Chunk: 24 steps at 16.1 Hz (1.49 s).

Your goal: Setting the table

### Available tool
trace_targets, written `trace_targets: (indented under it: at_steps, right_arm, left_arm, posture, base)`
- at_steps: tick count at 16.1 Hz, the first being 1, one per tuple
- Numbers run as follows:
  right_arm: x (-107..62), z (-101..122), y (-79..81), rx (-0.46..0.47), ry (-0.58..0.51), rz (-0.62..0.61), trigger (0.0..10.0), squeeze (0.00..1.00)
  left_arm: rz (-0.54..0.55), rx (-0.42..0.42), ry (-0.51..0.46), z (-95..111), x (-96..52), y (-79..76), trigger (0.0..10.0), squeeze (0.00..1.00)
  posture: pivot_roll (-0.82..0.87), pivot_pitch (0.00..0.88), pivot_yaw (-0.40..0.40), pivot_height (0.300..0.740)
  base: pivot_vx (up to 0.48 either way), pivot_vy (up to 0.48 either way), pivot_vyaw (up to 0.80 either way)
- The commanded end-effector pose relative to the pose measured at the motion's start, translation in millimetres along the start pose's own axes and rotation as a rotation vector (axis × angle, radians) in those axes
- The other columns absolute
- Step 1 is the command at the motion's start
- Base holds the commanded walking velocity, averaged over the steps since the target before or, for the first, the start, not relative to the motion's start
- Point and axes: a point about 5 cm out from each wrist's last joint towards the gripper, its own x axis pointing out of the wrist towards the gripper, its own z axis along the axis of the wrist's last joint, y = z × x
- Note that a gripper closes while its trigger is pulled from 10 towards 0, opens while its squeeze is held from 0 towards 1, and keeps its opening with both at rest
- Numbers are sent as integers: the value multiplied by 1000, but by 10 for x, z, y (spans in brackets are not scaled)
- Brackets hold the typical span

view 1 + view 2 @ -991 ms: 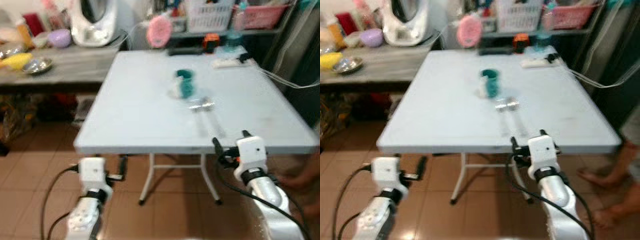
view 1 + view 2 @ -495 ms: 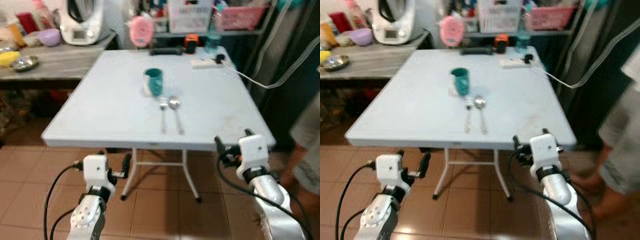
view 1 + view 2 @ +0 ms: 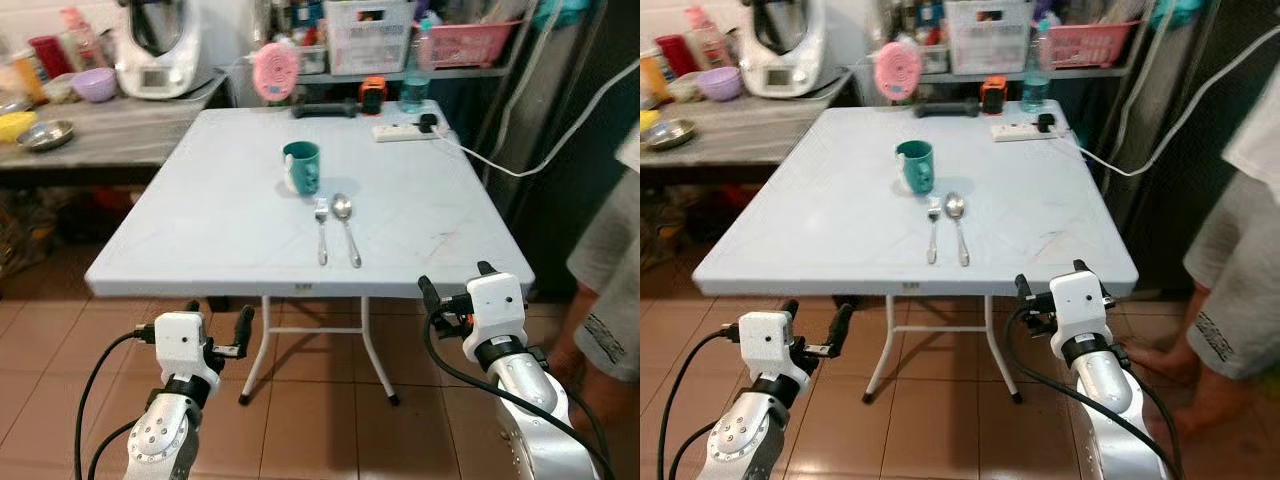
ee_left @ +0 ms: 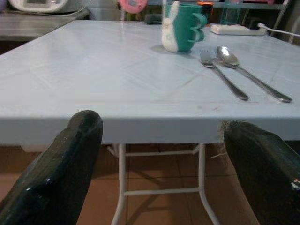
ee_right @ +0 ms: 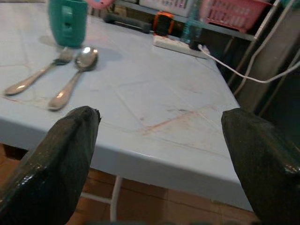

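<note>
A pale blue folding table (image 3: 230,215) stands on a brown tiled floor (image 3: 320,430), and nothing on it carries lettering that can be made out. Behind it to the left runs a grey counter (image 3: 110,125) with a white kitchen appliance (image 3: 158,45), a purple bowl (image 3: 97,84), a steel dish (image 3: 45,135) and a yellow bowl (image 3: 14,124). At the back a shelf holds a white basket (image 3: 371,34) and a pink basket (image 3: 468,43); any labels on them are too small to read. A person (image 3: 610,240) in grey shorts stands at the right edge, barefoot on the tiles.

Near the far table edge lie a white power strip (image 3: 405,130) with its white cable (image 3: 520,160) trailing off to the right, a black bar-shaped object (image 3: 325,108), a small orange and black device (image 3: 373,93), a clear bottle (image 3: 414,85) and a round pink object (image 3: 272,70).

A teal mug (image 3: 302,167) stands upright near the middle of the table. Just in front of it a fork (image 3: 321,228) and a spoon (image 3: 347,226) lie side by side, close but apart, handles toward the robot.

The left gripper (image 3: 215,320) hovers in front of the table's near edge, fingers spread and holding nothing. The right gripper (image 3: 452,287) is level with the near right corner, likewise spread wide and empty.
</note>
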Motion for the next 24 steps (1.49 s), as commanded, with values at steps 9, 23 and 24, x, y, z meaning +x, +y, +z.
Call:
trace_targets:
  at_steps: [9,23,24]
  right_arm:
    - [11,29,18,3,-17,9,10000,0]
    - [0,-13,71,11,-10,17,10000,0]
    - [0,-14,72,11,-10,17,10000,0]
  left_arm:
    - [-28,15,-5,12,1,-10,10000,0]
    - [-21,28,38,-29,-32,13,10000,0]
    - [-21,27,37,-29,-33,14,10000,0]
  posture:
    - [-167,16,63,740]
    - [-155,20,75,740]
    - [-154,20,74,740]
  base:
    - [298,0,0]
    - [290,0,0]
    - [0,0,0]
